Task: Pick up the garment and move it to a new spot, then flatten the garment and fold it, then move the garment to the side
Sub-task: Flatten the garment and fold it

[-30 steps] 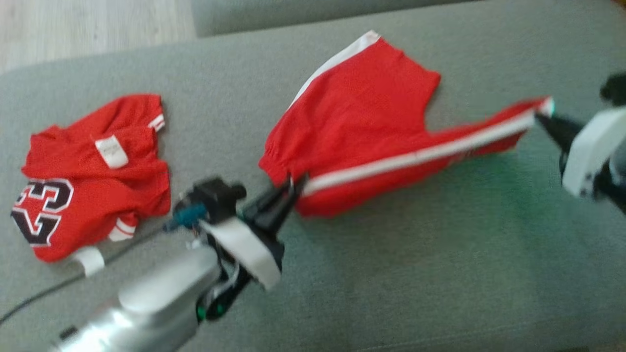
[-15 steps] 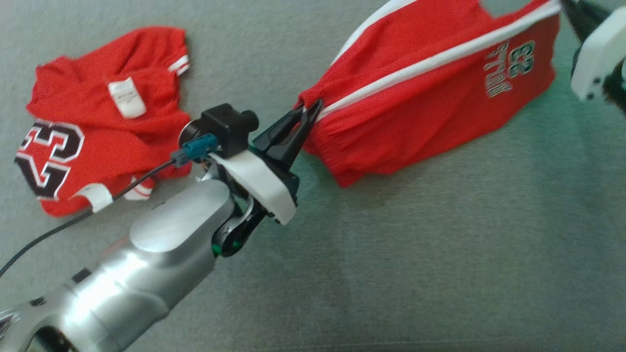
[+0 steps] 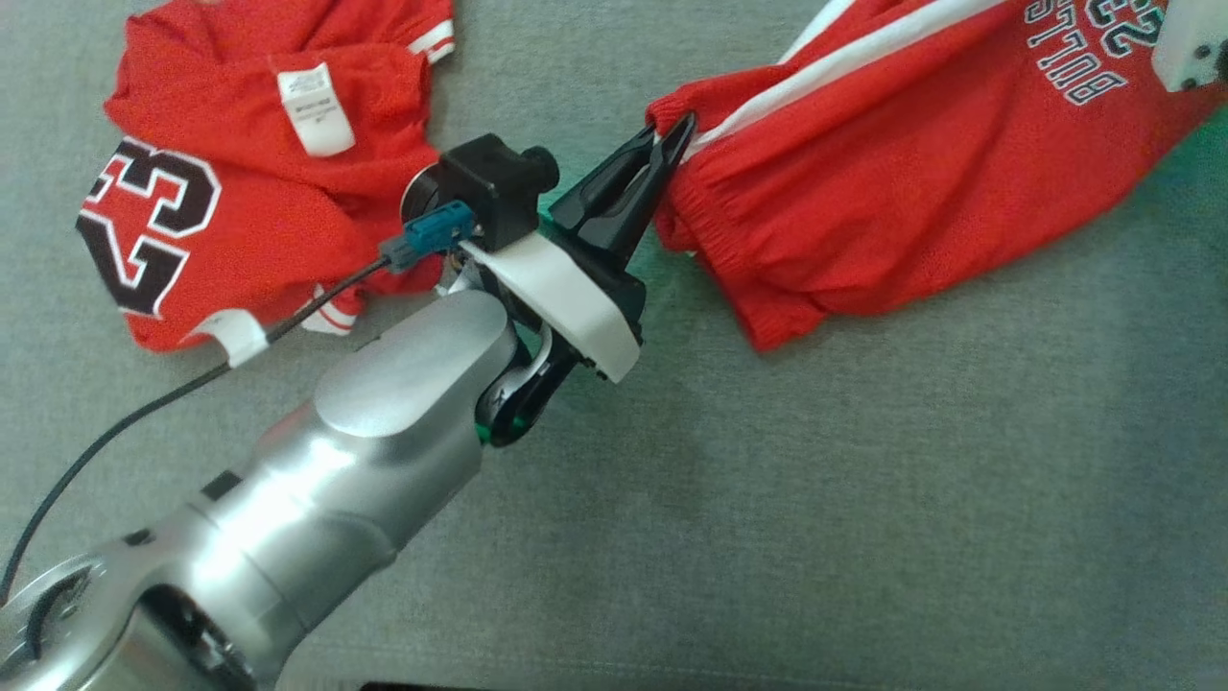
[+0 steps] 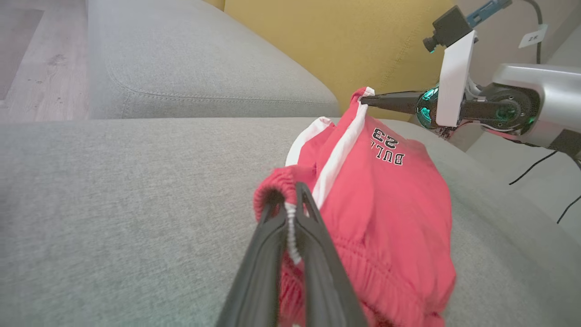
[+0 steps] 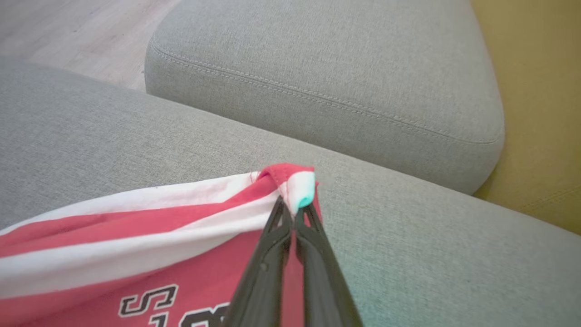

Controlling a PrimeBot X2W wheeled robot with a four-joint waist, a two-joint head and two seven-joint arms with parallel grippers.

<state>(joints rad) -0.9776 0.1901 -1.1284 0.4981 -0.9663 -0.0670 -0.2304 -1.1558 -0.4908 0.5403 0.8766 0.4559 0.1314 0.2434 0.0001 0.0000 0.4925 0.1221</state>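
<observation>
In the head view, my left gripper (image 3: 672, 134) was clamped on the elastic waistband corner of the garment (image 3: 911, 192), a pair of red shorts with a white side stripe. The pinch sat right where the stripe met the waistband. I judged that spot was chosen so the seam would run straight between my two hands. From there the garment stretched toward the upper right, its lower edge sagging toward the grey sofa cushion (image 3: 863, 528). A red jersey (image 3: 269, 192) lay crumpled on the cushion to my left, beside my wrist and apart from the garment.

In the left wrist view, my two fingers (image 4: 261, 268) were pressed together with the gathered waistband and the white side stripe between them. Beyond, my right gripper (image 4: 365, 100) pinched the far end of the stripe at the leg hem, held above the cushion. The cloth between drooped in a soft hump, so the stretch was not yet taut.

In the right wrist view, my right fingers were closed on the hem's red and white corner. The cushion lay below, a second cushion (image 5: 340, 91) beyond it, and wooden floor (image 5: 68, 27) past that. Holding both ends of one seam suited carrying the garment to a new spot. Flattening and folding were not yet done.
</observation>
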